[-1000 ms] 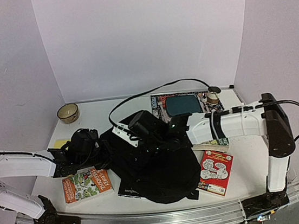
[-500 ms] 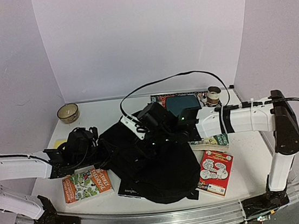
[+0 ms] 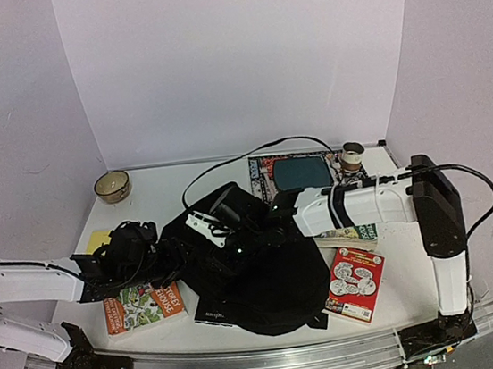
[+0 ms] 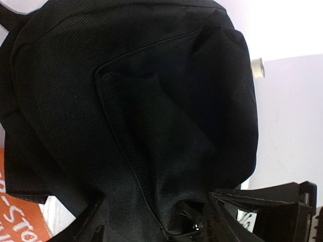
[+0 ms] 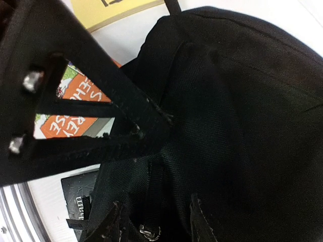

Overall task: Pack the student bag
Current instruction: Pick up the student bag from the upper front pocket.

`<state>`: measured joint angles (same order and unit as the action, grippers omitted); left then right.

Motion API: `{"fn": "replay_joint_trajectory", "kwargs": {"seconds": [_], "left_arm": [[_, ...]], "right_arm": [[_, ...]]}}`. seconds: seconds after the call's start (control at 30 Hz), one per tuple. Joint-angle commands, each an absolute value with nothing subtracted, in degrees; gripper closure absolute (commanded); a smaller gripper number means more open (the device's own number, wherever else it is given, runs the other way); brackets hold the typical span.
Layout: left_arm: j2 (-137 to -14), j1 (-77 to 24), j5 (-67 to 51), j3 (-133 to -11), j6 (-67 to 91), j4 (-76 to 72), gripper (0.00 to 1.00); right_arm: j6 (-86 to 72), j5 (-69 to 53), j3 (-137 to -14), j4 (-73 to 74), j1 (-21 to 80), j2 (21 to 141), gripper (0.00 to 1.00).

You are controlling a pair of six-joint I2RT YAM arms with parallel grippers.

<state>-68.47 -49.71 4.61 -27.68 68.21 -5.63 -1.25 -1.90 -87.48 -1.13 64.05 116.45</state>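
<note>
At the far left of the worktop point(image 3: 153, 194) stands a small bowl point(image 3: 112, 186) with nothing showing in it, and nearer lies a yellow pad point(image 3: 100, 237). An orange book point(image 3: 143, 305) lies flat at the near left, just beside the bag and outside it. The left gripper point(image 4: 156, 214) hangs low over the bag's left side. Its jaws stand apart with fabric between them, nothing pinched as far as I can see.

The student bag point(image 3: 272, 280) lies slumped in the middle of the worktop, partly over a dark notebook point(image 3: 210, 315). No open mouth shows in any view and nothing can be seen inside. I judge that packing has hardly begun: the bag is not yet opened and no book is loaded.

The right gripper point(image 5: 155, 214) reaches over the bag's top. Its jaws are likewise parted, with a strap and zip pull below them, unheld.

Further right, a red book point(image 3: 357, 281) and another book point(image 3: 354, 236) under the right arm lie outside the bag. At the back is a magazine point(image 3: 264, 168) bearing a teal case point(image 3: 302, 174). Beside it stands a small jar point(image 3: 351, 152), contents unclear.
</note>
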Motion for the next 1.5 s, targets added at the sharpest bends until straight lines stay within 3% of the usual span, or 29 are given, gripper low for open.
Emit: {"fn": "replay_joint_trajectory", "kwargs": {"seconds": [0.0,0.17,0.33,0.57,0.87,1.47], "left_arm": [[-70.25,-49.9,6.59,-28.15,69.41,-5.56,0.21],[-75.44,-49.9,6.08,-31.25,68.17,-6.26,0.17],[-77.68,-49.85,7.3,-31.22,69.52,-8.49,0.26],[-80.97,-49.88,5.9,-33.54,69.72,-9.57,0.51],[-78.96,-49.92,4.59,-33.93,68.58,-11.1,0.99],[-71.93,-51.74,0.95,-34.19,65.01,-16.8,1.0]], "right_arm": [[-0.52,-1.88,-91.27,2.15,64.46,118.64,0.56],[-0.64,-1.42,-92.32,3.06,64.39,120.21,0.56],[-1.32,-2.01,-90.02,3.48,64.4,118.52,0.57],[-3.61,-2.12,-84.86,3.6,64.36,116.15,0.57],[-5.4,-4.07,-82.66,3.69,64.38,112.56,0.57],[-1.32,-3.01,-92.31,8.7,64.39,112.94,0.59]]}}
